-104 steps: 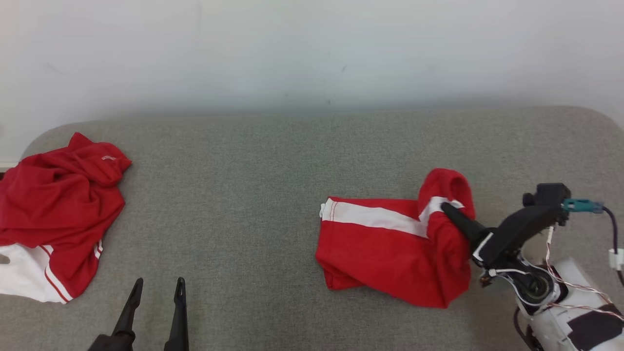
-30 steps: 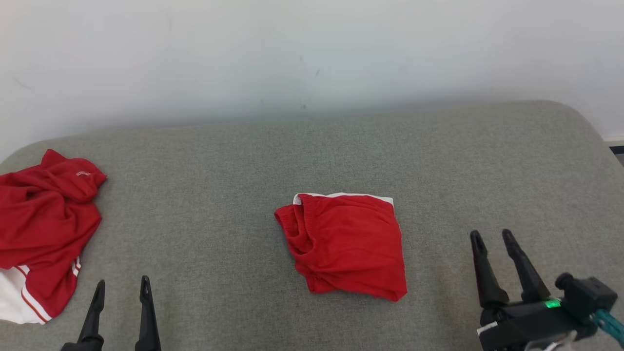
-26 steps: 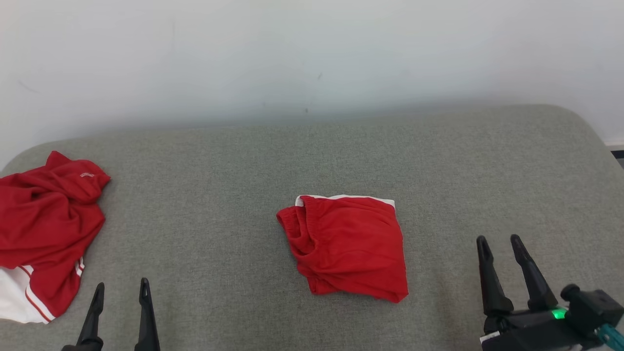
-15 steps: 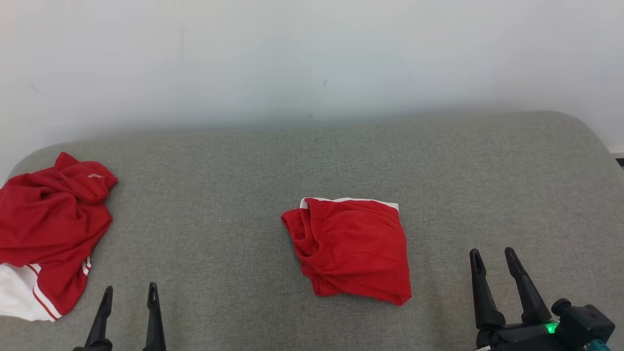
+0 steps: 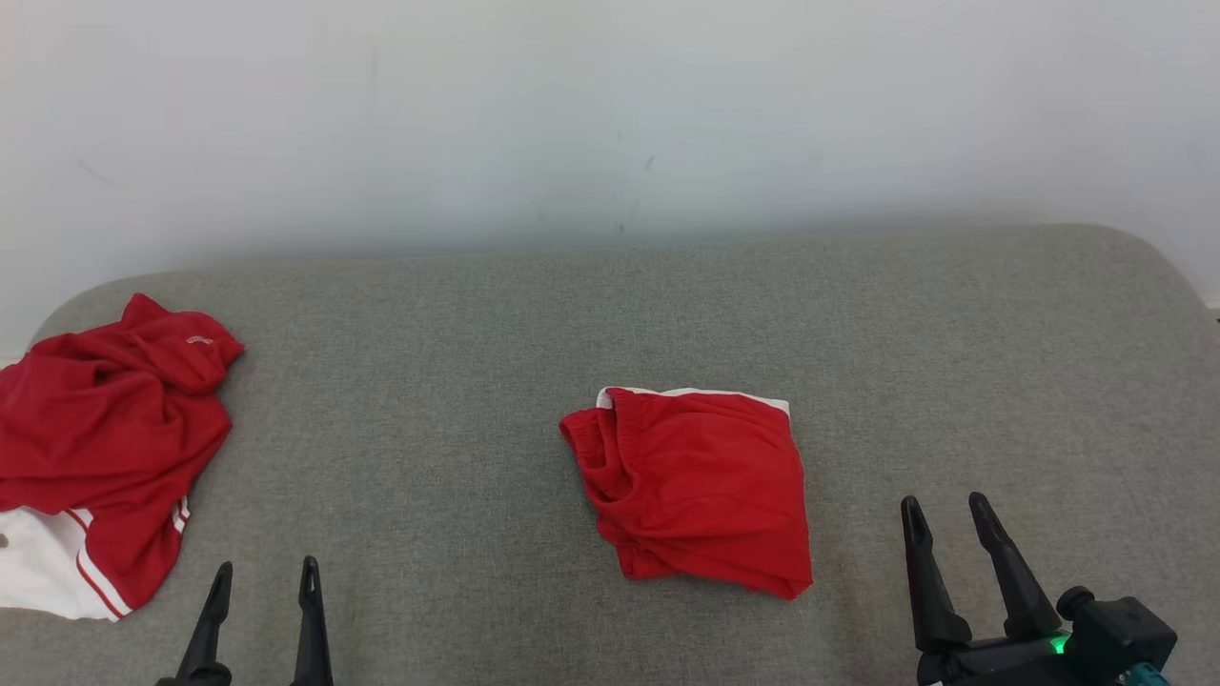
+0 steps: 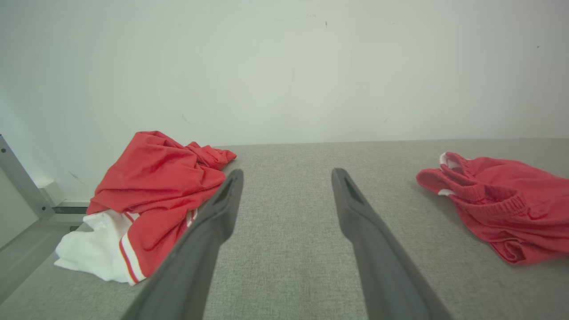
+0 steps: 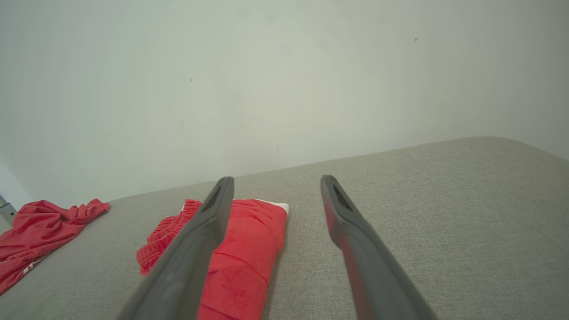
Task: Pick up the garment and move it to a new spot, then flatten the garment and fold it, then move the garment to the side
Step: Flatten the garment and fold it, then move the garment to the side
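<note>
The folded red garment (image 5: 701,486) with a thin white edge at its far side lies flat near the middle of the grey padded surface (image 5: 477,381). It also appears in the left wrist view (image 6: 502,204) at the right and in the right wrist view (image 7: 240,258) behind my left finger. My right gripper (image 5: 944,514) stands open at the lower right, to the right of the garment and apart from it. At the lower left, my left gripper (image 5: 265,576) is open with nothing between its fingers (image 6: 209,235).
A crumpled red and white garment (image 5: 105,448) lies at the surface's left end, also in the left wrist view (image 6: 151,200) and the right wrist view (image 7: 40,231). A pale wall (image 5: 610,114) rises behind. The surface's rounded right end (image 5: 1172,276) is close to my right arm.
The right gripper let go of the garment, which now lies folded, and pulled back to the lower right. In the last second the head camera shifted a little; the garments did not move.
</note>
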Controlling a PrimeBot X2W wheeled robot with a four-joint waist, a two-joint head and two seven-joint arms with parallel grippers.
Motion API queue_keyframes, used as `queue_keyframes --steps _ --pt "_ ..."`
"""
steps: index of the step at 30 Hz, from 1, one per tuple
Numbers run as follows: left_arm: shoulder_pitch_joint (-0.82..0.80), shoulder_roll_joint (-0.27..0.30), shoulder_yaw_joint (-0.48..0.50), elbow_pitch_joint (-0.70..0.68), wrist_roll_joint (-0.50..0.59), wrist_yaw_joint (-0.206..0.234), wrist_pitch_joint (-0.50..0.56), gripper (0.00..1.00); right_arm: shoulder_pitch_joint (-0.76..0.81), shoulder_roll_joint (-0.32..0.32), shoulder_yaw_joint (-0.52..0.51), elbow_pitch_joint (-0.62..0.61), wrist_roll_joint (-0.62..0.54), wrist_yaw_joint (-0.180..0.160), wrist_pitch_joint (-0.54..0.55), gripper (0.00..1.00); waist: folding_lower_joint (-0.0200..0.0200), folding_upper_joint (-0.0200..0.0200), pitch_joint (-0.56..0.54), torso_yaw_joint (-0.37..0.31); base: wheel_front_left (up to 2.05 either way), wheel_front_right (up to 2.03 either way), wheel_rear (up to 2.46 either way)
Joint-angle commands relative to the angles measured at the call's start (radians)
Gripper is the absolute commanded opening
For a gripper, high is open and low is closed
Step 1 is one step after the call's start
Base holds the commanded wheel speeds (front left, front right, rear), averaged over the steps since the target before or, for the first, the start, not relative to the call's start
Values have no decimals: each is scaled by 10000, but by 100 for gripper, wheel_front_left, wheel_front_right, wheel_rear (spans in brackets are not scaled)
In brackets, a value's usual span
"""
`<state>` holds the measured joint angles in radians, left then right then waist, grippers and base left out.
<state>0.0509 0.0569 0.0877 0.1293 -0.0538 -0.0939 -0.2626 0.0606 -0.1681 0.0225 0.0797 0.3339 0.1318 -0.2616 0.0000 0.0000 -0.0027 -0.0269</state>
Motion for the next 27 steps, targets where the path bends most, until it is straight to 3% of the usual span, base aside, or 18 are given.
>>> queue_keyframes --steps 1,15,22,27 --pt "26 28 14 8 51 14 -30 100 -61 10 37 20 -48 -27 -42 100 0 0 2 -8 0 0 0" --pt "15 33 33 -33 -11 61 -30 100 -479 22 115 528 -102 -28 4 100 0 0 11 41 0 0 0" --pt "-205 17 -84 -21 -45 27 -30 100 -2159 -288 401 1327 -140 -28 870 100 0 0 216 255 0 0 0" --pt "-487 0 -261 52 -78 -8 -30 100 -3578 -444 690 2590 -179 -28 1599 100 0 0 565 514 0 0 0"
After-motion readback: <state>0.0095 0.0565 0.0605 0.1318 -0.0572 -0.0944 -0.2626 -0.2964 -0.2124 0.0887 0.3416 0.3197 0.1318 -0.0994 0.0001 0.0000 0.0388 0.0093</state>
